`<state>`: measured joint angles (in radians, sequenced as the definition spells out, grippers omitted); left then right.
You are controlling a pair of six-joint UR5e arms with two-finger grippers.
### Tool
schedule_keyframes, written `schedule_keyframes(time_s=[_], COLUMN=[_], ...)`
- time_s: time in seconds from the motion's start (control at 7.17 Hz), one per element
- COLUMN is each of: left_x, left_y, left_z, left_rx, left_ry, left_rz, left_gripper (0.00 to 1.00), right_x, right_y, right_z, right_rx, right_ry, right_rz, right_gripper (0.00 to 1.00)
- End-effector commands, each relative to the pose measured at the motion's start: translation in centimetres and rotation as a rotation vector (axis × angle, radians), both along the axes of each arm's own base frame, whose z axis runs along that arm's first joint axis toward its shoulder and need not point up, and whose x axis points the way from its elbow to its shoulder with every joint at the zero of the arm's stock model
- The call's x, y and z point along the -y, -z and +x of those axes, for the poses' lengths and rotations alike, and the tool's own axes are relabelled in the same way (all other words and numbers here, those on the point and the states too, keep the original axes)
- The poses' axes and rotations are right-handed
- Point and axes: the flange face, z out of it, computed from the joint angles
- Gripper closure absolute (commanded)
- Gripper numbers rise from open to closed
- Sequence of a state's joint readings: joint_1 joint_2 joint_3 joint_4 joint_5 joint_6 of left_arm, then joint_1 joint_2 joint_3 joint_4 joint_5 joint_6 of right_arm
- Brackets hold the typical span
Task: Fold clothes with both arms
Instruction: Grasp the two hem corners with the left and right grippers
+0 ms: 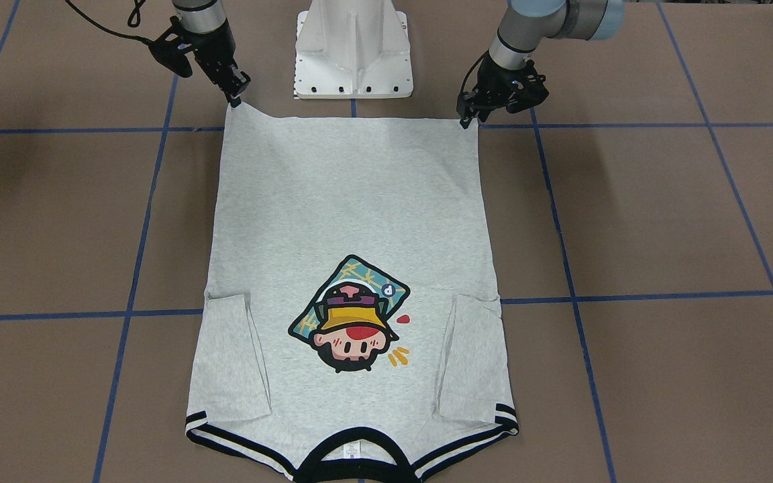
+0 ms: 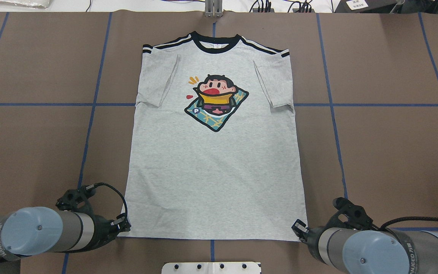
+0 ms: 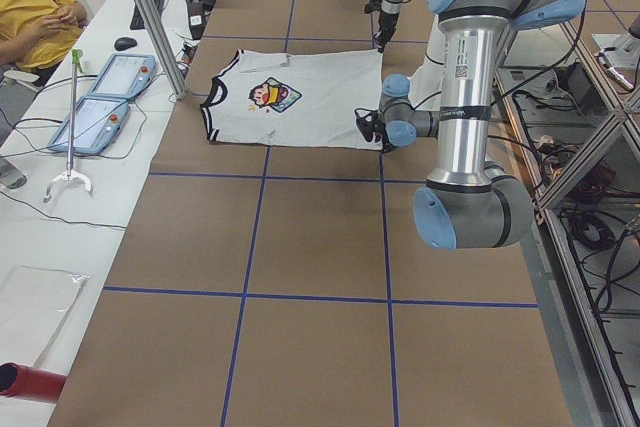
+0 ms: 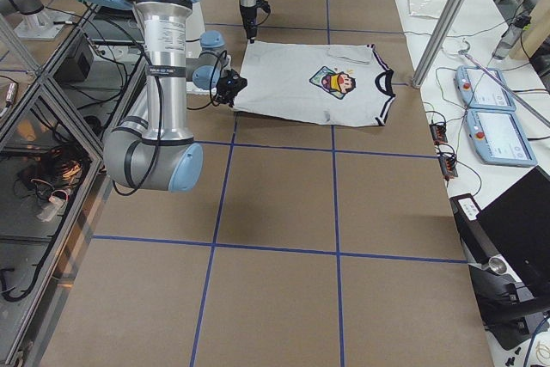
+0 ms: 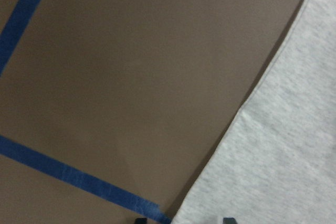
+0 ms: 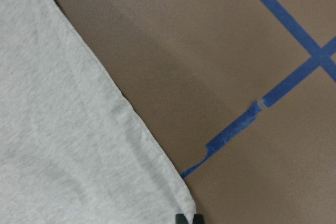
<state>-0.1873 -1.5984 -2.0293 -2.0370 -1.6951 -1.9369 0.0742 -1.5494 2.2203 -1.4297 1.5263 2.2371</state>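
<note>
One light grey T-shirt (image 1: 346, 201) lies flat, print side up, at the middle of the brown worktop (image 1: 661, 221).

Front-facing view: the hem is toward the white pedestal (image 1: 353, 54) and the neck end is toward the camera. Both sleeves (image 1: 229, 355) are folded inward onto the body. The right hand (image 1: 233, 100) is at one hem corner, which rises to a small peak there. The left hand (image 1: 465, 121) is at the other corner, which lies level.

Overhead view: the black collar (image 2: 214, 51) is at the far end. Black-and-white stripes (image 2: 169, 43) run along both shoulders. The cartoon print (image 2: 216, 101), partly yellow, sits on the chest. The wrists hide the fingertips, so their spacing cannot be read here.

Side views: only these show the surroundings, namely two teach pendants (image 3: 100, 102) beside the worktop and a seated person (image 3: 30, 17) in a yellow top. The T-shirt appears small, between the near and far arms.

Left wrist view: the two fingertips (image 5: 228, 220) are spread well apart at the lower edge. The hem corner lies between them, with a blue tape line (image 5: 68, 174) just beside it.

Right wrist view: the fingertips (image 6: 181, 217) are pressed nearly together, pinching the very corner of the hem.
</note>
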Motion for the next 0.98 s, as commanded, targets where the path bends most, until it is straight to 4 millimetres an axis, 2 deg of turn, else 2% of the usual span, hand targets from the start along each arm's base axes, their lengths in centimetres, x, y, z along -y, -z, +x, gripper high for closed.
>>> schedule_keyframes(time_s=[0.0, 0.28, 0.42, 0.7, 0.84], left_x=[-0.4, -0.7, -0.7, -0.7, -0.7], left_y=[0.0, -0.1, -0.1, -0.2, 0.8], left_z=[0.1, 0.2, 0.2, 0.1, -0.4], left_rx=[0.001, 0.003, 0.003, 0.006, -0.015], left_ry=[-0.008, -0.012, -0.011, -0.012, -0.010], left_rz=[-0.001, -0.003, -0.005, -0.004, 0.003], left_gripper=[0.51, 0.51, 0.62, 0.99, 1.00], right_x=[0.0, 0.0, 0.0, 0.0, 0.0], right_y=[0.0, 0.1, 0.1, 0.1, 0.1], right_z=[0.0, 0.0, 0.0, 0.0, 0.0], right_rx=[0.001, 0.003, 0.003, 0.004, 0.004], right_ry=[0.001, 0.000, 0.000, 0.001, 0.002], right_rz=[0.000, -0.001, -0.001, 0.001, 0.000], right_gripper=[1.00, 1.00, 1.00, 1.00, 1.00])
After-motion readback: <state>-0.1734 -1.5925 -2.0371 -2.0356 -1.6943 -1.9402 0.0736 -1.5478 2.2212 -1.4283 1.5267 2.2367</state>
